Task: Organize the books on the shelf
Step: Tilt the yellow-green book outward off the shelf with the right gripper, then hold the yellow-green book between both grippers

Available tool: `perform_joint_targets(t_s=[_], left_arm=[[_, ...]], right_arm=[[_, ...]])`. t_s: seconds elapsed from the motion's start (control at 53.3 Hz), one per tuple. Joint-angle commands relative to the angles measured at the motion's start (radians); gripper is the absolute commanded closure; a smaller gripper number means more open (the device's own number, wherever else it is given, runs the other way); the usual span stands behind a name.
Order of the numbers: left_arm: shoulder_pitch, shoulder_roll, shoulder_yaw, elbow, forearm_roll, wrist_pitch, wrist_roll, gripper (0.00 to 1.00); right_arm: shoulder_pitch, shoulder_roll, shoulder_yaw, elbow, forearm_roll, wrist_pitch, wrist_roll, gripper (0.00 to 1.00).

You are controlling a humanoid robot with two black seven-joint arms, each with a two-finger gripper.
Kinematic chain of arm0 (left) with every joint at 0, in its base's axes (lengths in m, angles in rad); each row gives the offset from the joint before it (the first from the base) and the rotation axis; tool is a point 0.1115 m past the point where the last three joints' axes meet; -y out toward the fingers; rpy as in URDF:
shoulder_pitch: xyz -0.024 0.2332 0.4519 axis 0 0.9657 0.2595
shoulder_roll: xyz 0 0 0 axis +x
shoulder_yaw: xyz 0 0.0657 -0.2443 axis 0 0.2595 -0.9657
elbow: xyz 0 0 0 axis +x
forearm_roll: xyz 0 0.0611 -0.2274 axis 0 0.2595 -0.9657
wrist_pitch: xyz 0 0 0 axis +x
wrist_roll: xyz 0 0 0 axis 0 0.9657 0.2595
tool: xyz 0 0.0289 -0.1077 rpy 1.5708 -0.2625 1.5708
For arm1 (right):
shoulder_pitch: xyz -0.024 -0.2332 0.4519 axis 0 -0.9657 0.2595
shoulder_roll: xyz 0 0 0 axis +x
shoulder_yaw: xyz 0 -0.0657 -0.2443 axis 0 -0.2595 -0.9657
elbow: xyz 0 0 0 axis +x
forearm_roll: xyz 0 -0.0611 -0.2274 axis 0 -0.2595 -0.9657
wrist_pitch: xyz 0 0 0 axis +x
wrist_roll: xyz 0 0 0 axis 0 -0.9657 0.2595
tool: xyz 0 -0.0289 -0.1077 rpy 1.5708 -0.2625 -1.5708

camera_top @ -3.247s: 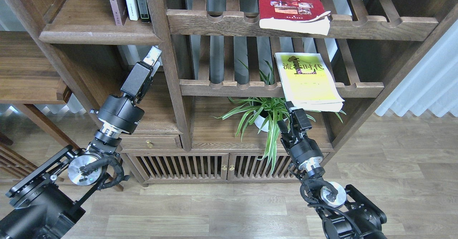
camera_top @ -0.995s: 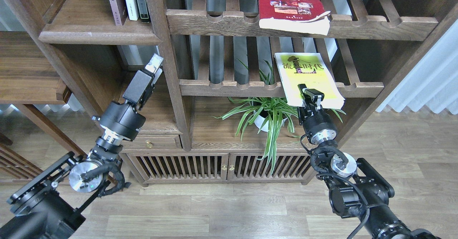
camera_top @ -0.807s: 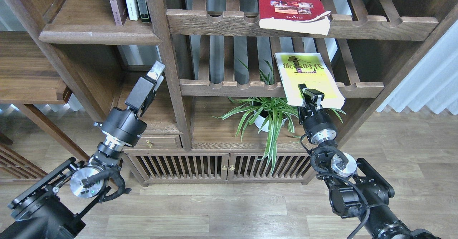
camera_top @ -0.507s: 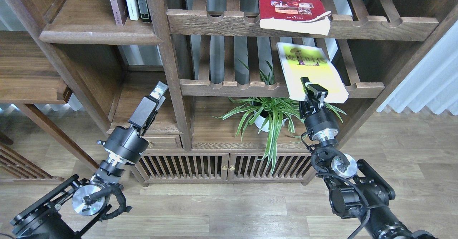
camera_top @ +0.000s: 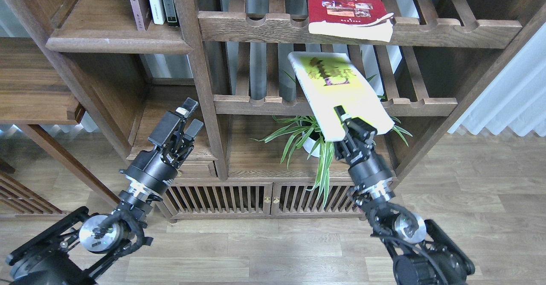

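My right gripper [camera_top: 347, 125] is shut on the front edge of the yellow-green and white book [camera_top: 337, 91] and holds it tilted to the left, lifted off the lower slatted rack [camera_top: 264, 105]. The red book [camera_top: 346, 5] lies flat on the upper slatted rack [camera_top: 256, 27]. The solid dark-brown shelf [camera_top: 113, 42] is at the upper left, with thin upright books [camera_top: 153, 1] at its right end. My left gripper [camera_top: 190, 116] is open and empty, low, in front of the lower left compartment. The dark maroon book is at the left end of those upright books.
A spider plant [camera_top: 315, 142] in a white pot stands under the held book, just left of my right arm. A thick wooden post [camera_top: 200, 76] separates the left shelves from the slatted racks. A low cabinet [camera_top: 264, 197] with slatted doors lies below. White curtains [camera_top: 512, 93] hang at the right.
My right gripper closed on the yellow-green book, lifted it off the lower rack and swung it left. My left gripper moved down and back, and its fingers now show apart.
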Motion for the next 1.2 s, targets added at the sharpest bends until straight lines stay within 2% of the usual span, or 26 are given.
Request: perform_joint_targets(t_s=[0.0, 0.169, 0.413, 0.582, 0.788, 1.183], left_arm=[[-0.009, 0.011, 0.004, -0.003, -0.045, 0.000, 0.012, 0.02], [-0.012, 0.040, 0.050, -0.003, -0.069, 0.000, 0.043, 0.02], [-0.030, 0.045, 0.056, -0.010, -0.069, 0.000, 0.046, 0.03], [-0.036, 0.052, 0.079, -0.013, -0.069, 0.000, 0.081, 0.03], [-0.033, 0.051, 0.127, -0.010, -0.068, 0.000, 0.083, 0.03], [-0.047, 0.045, 0.127, -0.001, -0.060, 0.000, 0.084, 0.06]], right_arm=[[-0.031, -0.003, -0.027, 0.048, 0.029, 0.000, -0.013, 0.95], [-0.068, -0.006, -0.116, 0.109, 0.040, 0.000, -0.042, 0.95], [-0.068, -0.010, -0.222, 0.108, 0.035, 0.000, -0.042, 0.95], [-0.068, -0.009, -0.230, 0.106, 0.034, 0.000, -0.042, 0.95], [-0.060, -0.007, -0.251, 0.106, 0.031, 0.000, -0.042, 0.95], [-0.053, 0.008, -0.306, 0.102, -0.051, 0.000, -0.041, 0.95]])
